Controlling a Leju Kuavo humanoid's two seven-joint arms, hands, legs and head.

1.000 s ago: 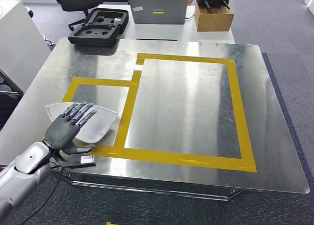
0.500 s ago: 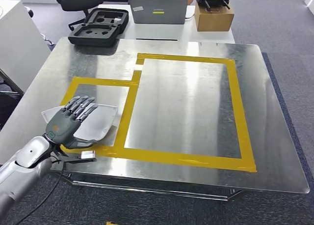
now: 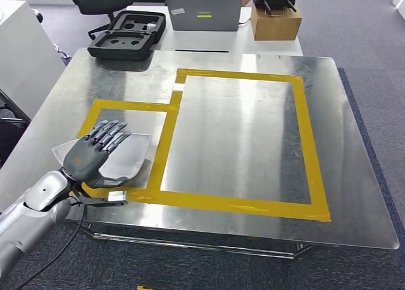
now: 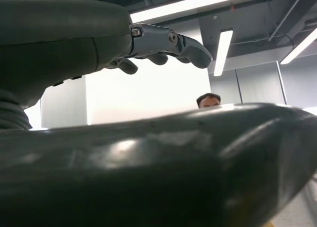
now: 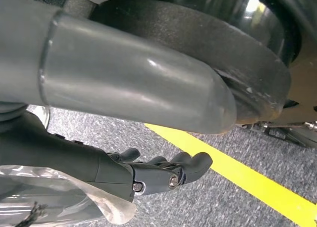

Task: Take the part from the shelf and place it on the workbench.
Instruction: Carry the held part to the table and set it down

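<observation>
The part (image 3: 128,152), a flat white shell-shaped piece, lies on the small yellow-taped square (image 3: 131,105) at the near left of the metal workbench (image 3: 238,132). My left hand (image 3: 90,154) is over its near-left end, with straight fingers spread on top and the thumb along its front edge. In the left wrist view the fingers (image 4: 168,41) reach out above the thick thumb (image 4: 149,162), and the part is hidden. My right hand (image 5: 149,175) hangs over grey carpet, fingers loosely bent, holding nothing.
A larger yellow-taped rectangle (image 3: 305,138) fills the workbench's middle and right. Behind it, a second table carries a black foam case (image 3: 128,33), a laptop (image 3: 204,11) and a cardboard box (image 3: 276,21). A white cabinet (image 3: 21,56) stands at the left.
My left hand has moved slightly forward and right without the part, which has sunk lower and now lies flatter over the taped square.
</observation>
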